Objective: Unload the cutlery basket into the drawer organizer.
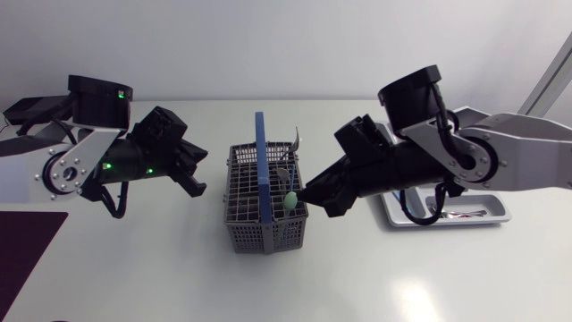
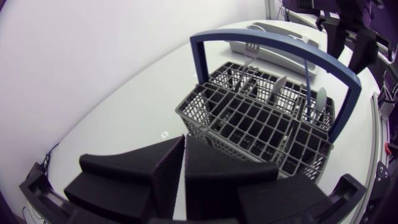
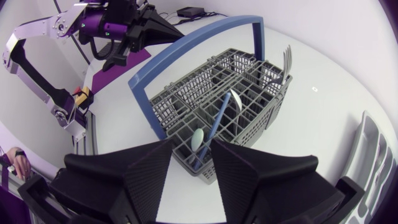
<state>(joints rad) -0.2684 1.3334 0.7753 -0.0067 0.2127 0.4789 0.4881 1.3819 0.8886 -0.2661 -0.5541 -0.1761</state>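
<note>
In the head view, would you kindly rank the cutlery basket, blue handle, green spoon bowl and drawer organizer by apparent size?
1. cutlery basket
2. blue handle
3. green spoon bowl
The drawer organizer is half hidden by the right arm, so unranked against the basket.

Bright, even light pours down from overhead; the white counter (image 1: 500, 268) shows a soft glare patch well apart from the right end effector (image 1: 313, 193), and only faint, diffuse shadow under the basket (image 1: 268, 238).
</note>
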